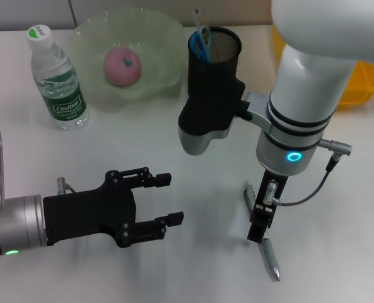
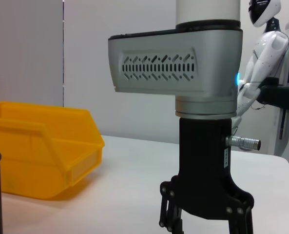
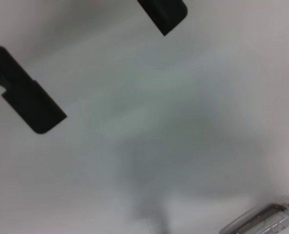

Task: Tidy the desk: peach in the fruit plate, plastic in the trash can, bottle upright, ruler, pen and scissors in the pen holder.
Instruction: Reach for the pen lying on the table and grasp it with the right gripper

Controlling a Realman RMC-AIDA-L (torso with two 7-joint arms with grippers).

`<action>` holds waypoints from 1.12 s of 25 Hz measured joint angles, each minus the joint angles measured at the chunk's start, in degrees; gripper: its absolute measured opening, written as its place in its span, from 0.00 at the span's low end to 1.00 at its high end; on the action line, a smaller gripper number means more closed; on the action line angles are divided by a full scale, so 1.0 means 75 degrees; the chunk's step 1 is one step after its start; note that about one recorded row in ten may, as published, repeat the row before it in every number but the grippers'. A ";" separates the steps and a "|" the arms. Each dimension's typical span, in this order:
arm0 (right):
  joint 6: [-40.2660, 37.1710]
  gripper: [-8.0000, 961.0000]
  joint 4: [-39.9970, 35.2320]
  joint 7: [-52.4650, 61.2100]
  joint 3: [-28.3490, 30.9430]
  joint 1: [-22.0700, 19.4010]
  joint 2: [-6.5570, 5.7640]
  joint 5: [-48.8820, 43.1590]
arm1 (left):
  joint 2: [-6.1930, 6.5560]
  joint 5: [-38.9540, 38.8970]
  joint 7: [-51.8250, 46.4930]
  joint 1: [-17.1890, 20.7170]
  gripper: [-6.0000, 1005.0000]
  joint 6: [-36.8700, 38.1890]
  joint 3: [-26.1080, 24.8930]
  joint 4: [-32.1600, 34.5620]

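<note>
A grey pen (image 1: 270, 255) lies on the white table at the front right. My right gripper (image 1: 260, 228) points straight down just above it, open and empty. In the right wrist view the gripper (image 3: 98, 57) has its black fingertips (image 3: 34, 105) apart over bare table, with the pen (image 3: 266, 219) off to one side. My left gripper (image 1: 171, 199) is open and empty, low at the front left. The pink peach (image 1: 122, 65) sits in the green fruit plate (image 1: 164, 38). The water bottle (image 1: 57, 79) stands upright. The black mesh pen holder (image 1: 215, 60) holds blue scissors (image 1: 201, 40).
A yellow bin (image 1: 358, 82) stands at the back right, behind my right arm; it also shows in the left wrist view (image 2: 42, 146). My right arm's wrist (image 2: 202, 190) and gripper stand in the middle of that view. The right arm's grey camera housing (image 1: 199, 136) hangs in front of the pen holder.
</note>
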 joint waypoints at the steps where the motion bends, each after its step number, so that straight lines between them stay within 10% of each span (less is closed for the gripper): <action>1: 0.0027 0.80 0.0019 0.0000 -0.0040 0.0000 0.0000 0.0000 | 0.0000 0.0000 -0.0006 0.0000 0.67 0.0000 0.0000 0.0000; 28: 0.0140 0.80 0.0050 0.0020 -0.0454 0.0025 0.0000 -0.0018 | 0.0003 0.0001 -0.0037 -0.0045 0.67 0.0000 0.0000 -0.0001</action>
